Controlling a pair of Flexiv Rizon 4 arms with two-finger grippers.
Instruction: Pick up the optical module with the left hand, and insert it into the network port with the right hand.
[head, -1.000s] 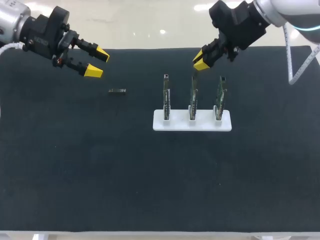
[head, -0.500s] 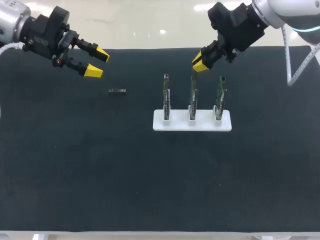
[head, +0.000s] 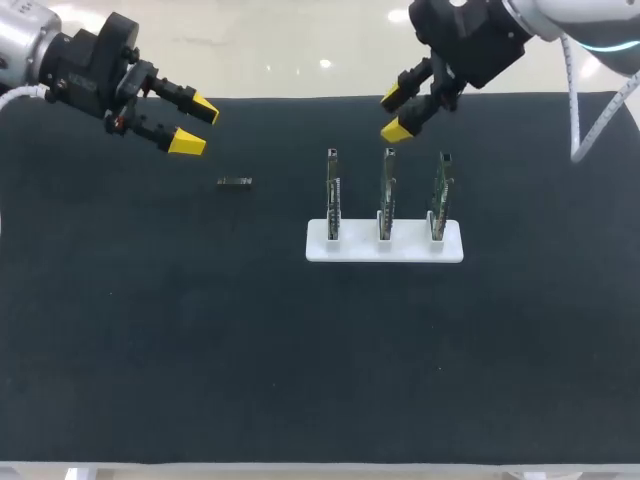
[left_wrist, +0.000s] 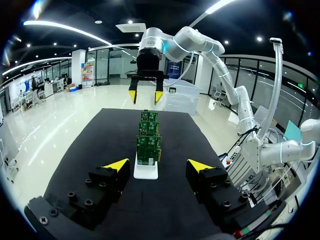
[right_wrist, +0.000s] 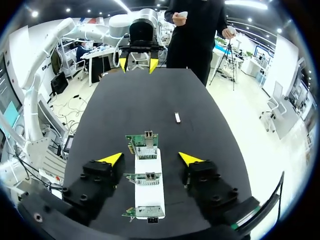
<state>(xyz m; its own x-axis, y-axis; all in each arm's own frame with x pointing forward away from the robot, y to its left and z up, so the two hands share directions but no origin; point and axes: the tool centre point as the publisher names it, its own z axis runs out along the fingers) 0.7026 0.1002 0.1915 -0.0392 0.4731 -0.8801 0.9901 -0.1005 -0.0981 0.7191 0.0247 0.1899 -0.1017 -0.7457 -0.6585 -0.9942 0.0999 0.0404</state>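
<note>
The optical module, a small dark bar, lies on the black mat left of a white holder; in the right wrist view the module is far ahead of the fingers. Three upright green network boards stand in the holder. My left gripper hovers open at the back left, above and behind the module, with nothing in it. My right gripper hangs open above and behind the middle board, empty. In the left wrist view the boards line up ahead of my open left gripper. The right gripper is well above the boards, not around them.
The black mat covers the whole table, with wide bare room in front and to the left. The holder's base and its boards are the only tall obstacle, in the middle right.
My right gripper has gone from shut to open and has drifted slightly up and back from the middle board. The left arm and the module have not moved.
</note>
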